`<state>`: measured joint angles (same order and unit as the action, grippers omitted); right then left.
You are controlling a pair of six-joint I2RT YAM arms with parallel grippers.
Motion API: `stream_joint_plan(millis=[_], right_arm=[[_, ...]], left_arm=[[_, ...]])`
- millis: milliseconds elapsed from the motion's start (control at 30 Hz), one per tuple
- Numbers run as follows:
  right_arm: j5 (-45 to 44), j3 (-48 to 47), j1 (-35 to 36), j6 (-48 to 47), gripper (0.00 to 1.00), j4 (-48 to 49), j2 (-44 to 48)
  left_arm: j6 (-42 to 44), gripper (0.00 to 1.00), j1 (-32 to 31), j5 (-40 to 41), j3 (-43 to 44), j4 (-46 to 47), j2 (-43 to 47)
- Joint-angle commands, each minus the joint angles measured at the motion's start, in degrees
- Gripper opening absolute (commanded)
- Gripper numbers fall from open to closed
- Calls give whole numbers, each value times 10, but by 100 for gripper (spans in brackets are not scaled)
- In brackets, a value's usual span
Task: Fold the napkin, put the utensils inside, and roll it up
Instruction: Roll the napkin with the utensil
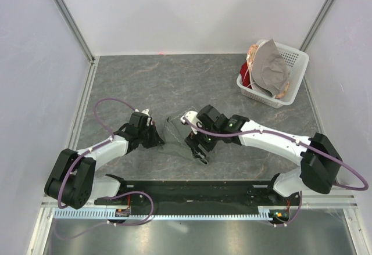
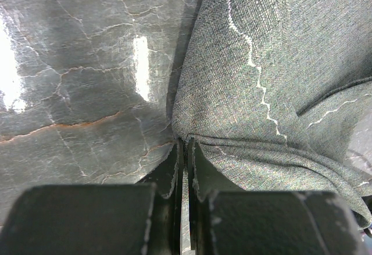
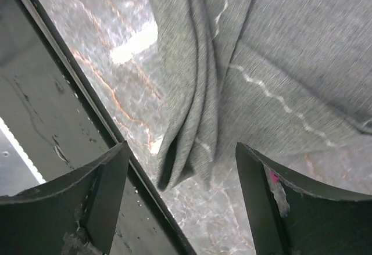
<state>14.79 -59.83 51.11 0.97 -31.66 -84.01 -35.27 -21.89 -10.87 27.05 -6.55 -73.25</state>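
Observation:
The napkin (image 1: 175, 132) is a dark grey-green cloth lying bunched in folds mid-table between my two grippers. My left gripper (image 1: 157, 137) is at its left edge. In the left wrist view the left gripper (image 2: 185, 144) has its jaws pressed together on the napkin's hemmed edge (image 2: 261, 63). My right gripper (image 1: 199, 153) is at the napkin's near right side. In the right wrist view the right gripper (image 3: 181, 153) is open, and a folded corner of the napkin (image 3: 192, 121) lies between its fingers, untouched. The spoon is not in view.
A white basket (image 1: 294, 76) stands at the back right, holding a paler grey-beige cloth (image 1: 270, 68) and something red (image 1: 246, 72). The black mounting rail (image 1: 192, 188) runs along the near edge, close to the right gripper in its wrist view (image 3: 70, 86).

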Motion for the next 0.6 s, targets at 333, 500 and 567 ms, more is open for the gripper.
stream_joint_plan(millis=[333, 500, 567], right_arm=[[-115, 52, 83, 25, 82, 37, -5], [-124, 62, 88, 17, 79, 42, -16], [-120, 66, 89, 16, 74, 44, -25]], left_arm=[[27, 2, 0, 45, 4, -27, -15], [27, 2, 0, 48, 6, -28, -17], [27, 2, 0, 48, 9, -30, -20]])
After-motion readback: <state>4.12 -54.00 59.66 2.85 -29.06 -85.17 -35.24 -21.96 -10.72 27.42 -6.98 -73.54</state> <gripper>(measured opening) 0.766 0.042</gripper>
